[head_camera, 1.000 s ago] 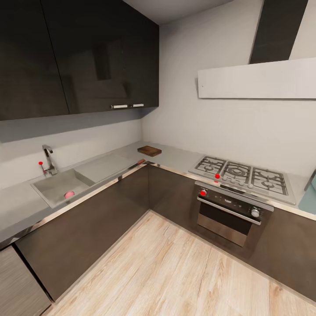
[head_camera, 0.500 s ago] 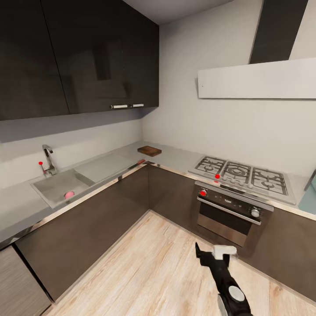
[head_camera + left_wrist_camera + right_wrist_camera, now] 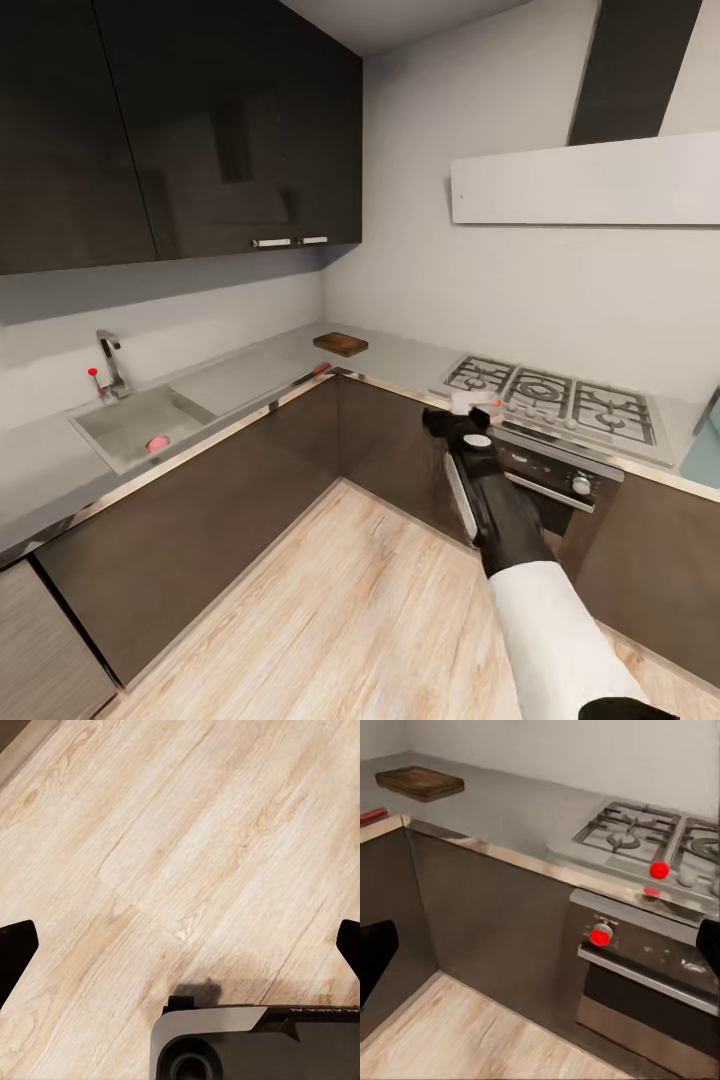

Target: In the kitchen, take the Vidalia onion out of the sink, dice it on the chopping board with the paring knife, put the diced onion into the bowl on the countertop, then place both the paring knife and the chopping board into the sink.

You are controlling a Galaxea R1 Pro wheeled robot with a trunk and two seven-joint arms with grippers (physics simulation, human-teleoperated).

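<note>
The steel sink point(image 3: 120, 428) is set in the grey countertop point(image 3: 250, 375) at the left, under a chrome faucet point(image 3: 110, 364). A small pinkish round onion point(image 3: 157, 442) lies in the basin. The brown chopping board point(image 3: 340, 344) point(image 3: 420, 782) rests in the counter's corner. The paring knife's red handle point(image 3: 322, 368) point(image 3: 371, 815) lies at the counter's front edge near the board. My right gripper point(image 3: 455, 415) point(image 3: 540, 949) is open and empty, held up in front of the oven, far from the sink. My left gripper point(image 3: 180, 945) is open over the floor. The bowl is out of view.
A gas hob point(image 3: 550, 392) and an oven point(image 3: 520, 485) with red knobs stand at the right, under a range hood point(image 3: 585, 180). Glossy black upper cabinets point(image 3: 180, 130) hang above the sink. Dark lower cabinets line both walls, with light wood floor point(image 3: 370, 610) between.
My right arm has come into the head view and risen from near the floor to the height of the oven's top. The camera and kitchen things have not moved.
</note>
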